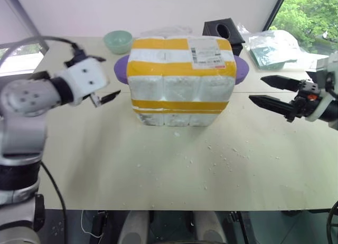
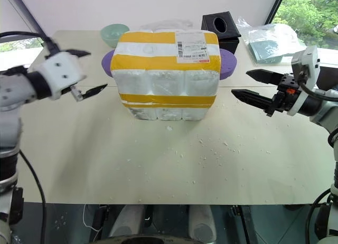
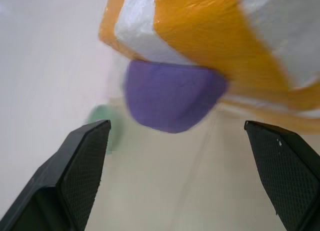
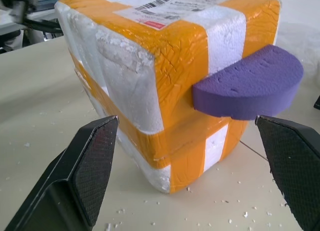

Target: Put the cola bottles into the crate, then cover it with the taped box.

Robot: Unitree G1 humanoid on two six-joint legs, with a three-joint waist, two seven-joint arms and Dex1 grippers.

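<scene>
- The left gripper [image 2: 90, 90] is hanging above the table [image 1: 158, 165] just off the left side of the taped box [image 1: 181, 80], its arm bending in from the left edge and its fingers pointing roughly level toward the box without touching it.
- Its two black fingers [image 3: 85, 166] are standing wide apart and are grasping nothing.
- The right gripper [image 2: 252, 86] is reaching in from the right at about the same height, pointing level at the right side of the box and staying clear of it.
- Its fingers [image 4: 95, 161] are likewise spread wide, released, with nothing between them.
- One taped box is sitting in the middle of the table: a chunky white foam block with a grainy, crumbly surface and rounded vertical lobes along its front.
- Wide bands of glossy, wrinkled yellow tape are wrapping it, and one white shipping label [image 1: 206, 53] is lying on its top.
- Two purple half-round foam handles are sticking out, one on each side [image 1: 120, 69] [image 4: 250, 86]; the right one is showing small dimples on its flat top.
- Small white foam crumbs [image 1: 216, 154] are lying scattered on the pale table in front of the box.
- Behind the box, one pale green bowl [image 1: 118, 41] is sitting to the left, one black tissue box [image 1: 223, 33] to the right, and a clear plastic bag [image 1: 274, 46] farther right.
</scene>
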